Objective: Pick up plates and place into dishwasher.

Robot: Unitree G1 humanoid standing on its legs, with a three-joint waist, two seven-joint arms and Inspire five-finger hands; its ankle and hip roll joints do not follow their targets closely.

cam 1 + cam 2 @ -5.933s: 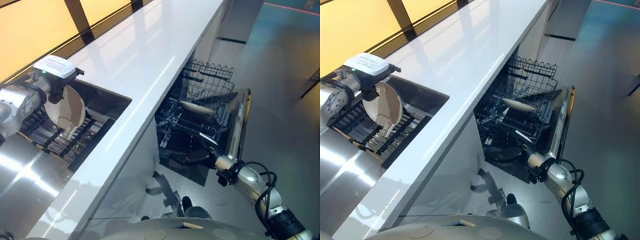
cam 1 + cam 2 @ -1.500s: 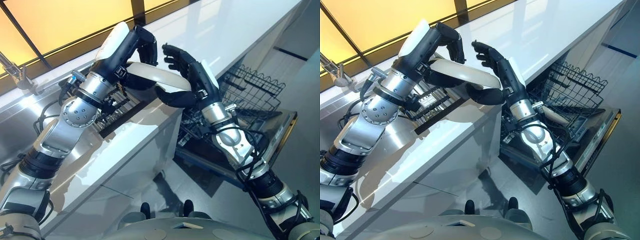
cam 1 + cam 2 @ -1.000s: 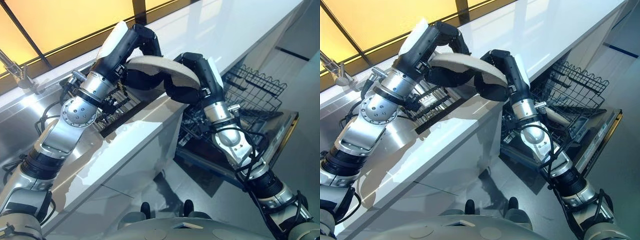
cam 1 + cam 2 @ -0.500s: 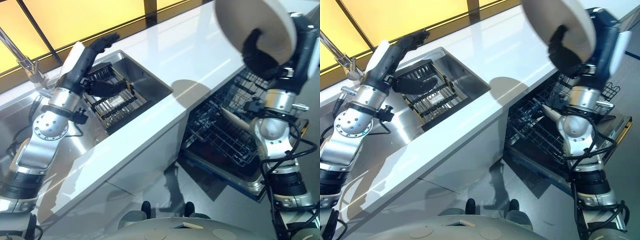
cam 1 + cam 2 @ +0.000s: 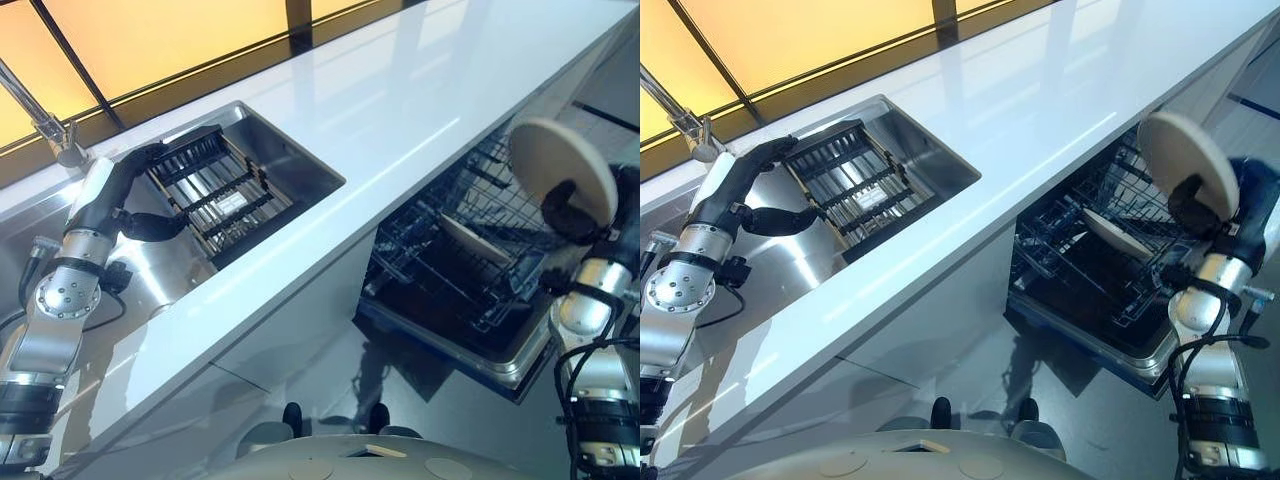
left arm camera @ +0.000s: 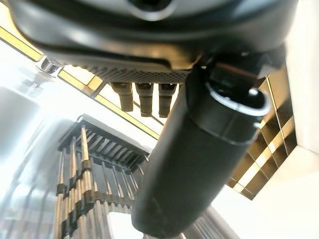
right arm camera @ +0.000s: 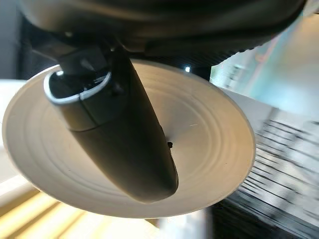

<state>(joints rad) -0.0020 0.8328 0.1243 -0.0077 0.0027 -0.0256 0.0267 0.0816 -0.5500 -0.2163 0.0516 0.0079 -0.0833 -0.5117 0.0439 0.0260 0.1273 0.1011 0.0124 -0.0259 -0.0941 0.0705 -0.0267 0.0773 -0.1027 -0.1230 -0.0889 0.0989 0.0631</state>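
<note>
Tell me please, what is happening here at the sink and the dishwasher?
The robot is loading plates. Its right hand holds a white plate above the open dishwasher, thumb pressed on the plate's face. One plate already lies in the dark wire rack. The left hand, open, is over the sink beside the black drying rack.

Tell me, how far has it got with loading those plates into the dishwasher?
One plate already lies in the open dishwasher's rack, so that part looks done. The right hand holds a second plate above the rack, not yet set in. The drying rack in the sink holds no plates, and the left hand hangs open beside it, so this plate looks like the last.
</note>
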